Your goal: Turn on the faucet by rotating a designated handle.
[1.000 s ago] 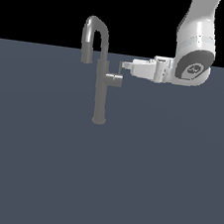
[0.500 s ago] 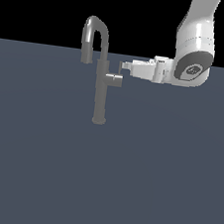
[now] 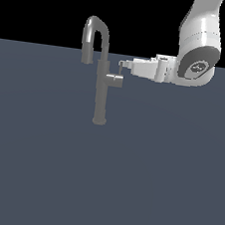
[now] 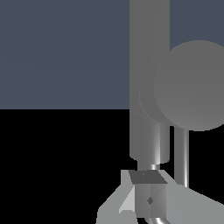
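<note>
On the exterior view's right of the faucet (image 3: 102,88), the handle (image 3: 114,80) juts sideways from the column, its thin lever rising to meet the gripper (image 3: 122,65) at the tip. Whether the claw is closed on the lever or merely beside it cannot be told: the fingertips are too small in the exterior view. At the wrist the faucet (image 4: 148,78) column is cut off at the frame edge, the handle's round end face (image 4: 192,85) covers part of it, and only one finger (image 4: 146,192) shows clearly.
</note>
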